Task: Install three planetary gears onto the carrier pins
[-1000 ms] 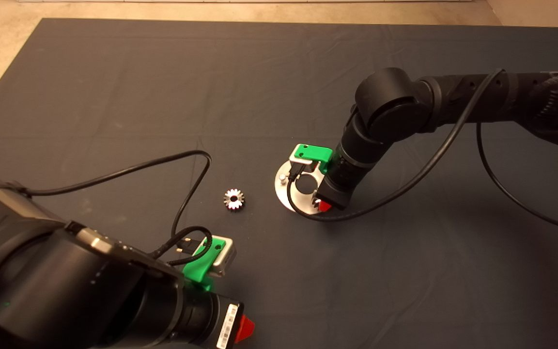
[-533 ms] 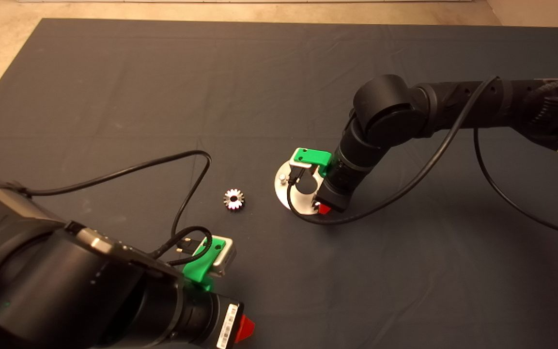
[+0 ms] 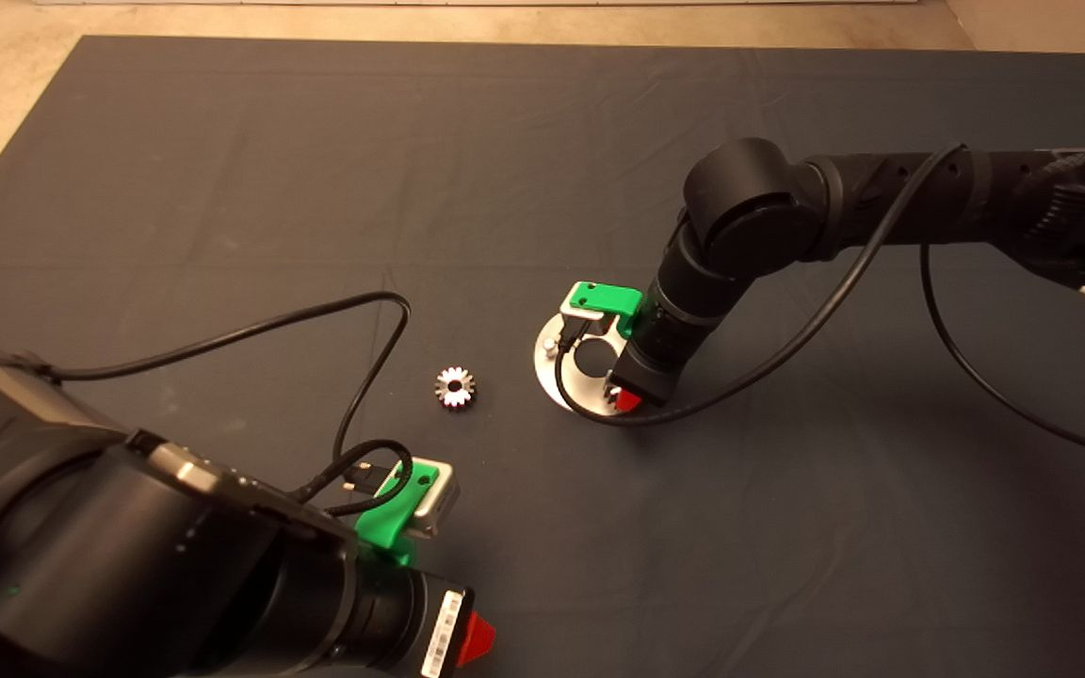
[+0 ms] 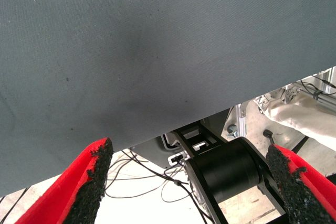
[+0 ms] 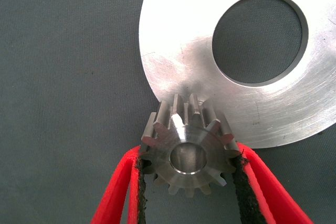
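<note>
Over dark mat, right gripper (image 5: 186, 182) jaws pinch a gear (image 5: 187, 145) at the disc (image 5: 210, 66) rim.

On the mat (image 3: 222, 169) covering the desk, the disc (image 3: 552, 381) lies near the middle, with one carrier pin (image 3: 550, 347) standing at its left part and a loose gear (image 3: 455, 387) lying on the mat to the disc's left, apart from it. The right gripper (image 3: 625, 399) hangs over the disc's near right edge, holding a second gear (image 5: 189, 148) between its pads above the rim. The left gripper (image 3: 477, 638) sits at the lower left, near the mat's front edge.
</note>
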### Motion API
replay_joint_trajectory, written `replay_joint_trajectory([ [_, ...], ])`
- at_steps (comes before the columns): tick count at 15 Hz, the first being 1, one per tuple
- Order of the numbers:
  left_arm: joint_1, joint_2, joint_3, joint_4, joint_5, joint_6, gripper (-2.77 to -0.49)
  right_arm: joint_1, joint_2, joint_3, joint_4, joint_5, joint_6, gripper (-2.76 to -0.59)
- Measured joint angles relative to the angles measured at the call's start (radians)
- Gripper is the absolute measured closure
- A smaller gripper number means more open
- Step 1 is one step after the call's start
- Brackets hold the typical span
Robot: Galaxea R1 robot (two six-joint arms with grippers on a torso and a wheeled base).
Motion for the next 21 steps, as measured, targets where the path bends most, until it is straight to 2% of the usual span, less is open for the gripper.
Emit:
replay_joint_trajectory([
  [10, 0.0, 0.0, 0.0, 0.0, -0.001, 0.0, -2.07, 0.0, -0.003, -0.001, -0.003, 0.001, -0.001, -0.89],
  [15, 0.0, 0.0, 0.0, 0.0, -0.002, 0.0, -2.07, 0.0, -0.009, -0.002, -0.004, 0.003, -0.034, -0.89],
  [21, 0.0, -0.005, 0.0, 0.0, -0.004, 0.0, -2.07, -0.003, -0.012, -0.013, -0.01, 0.003, -0.038, -0.89],
])
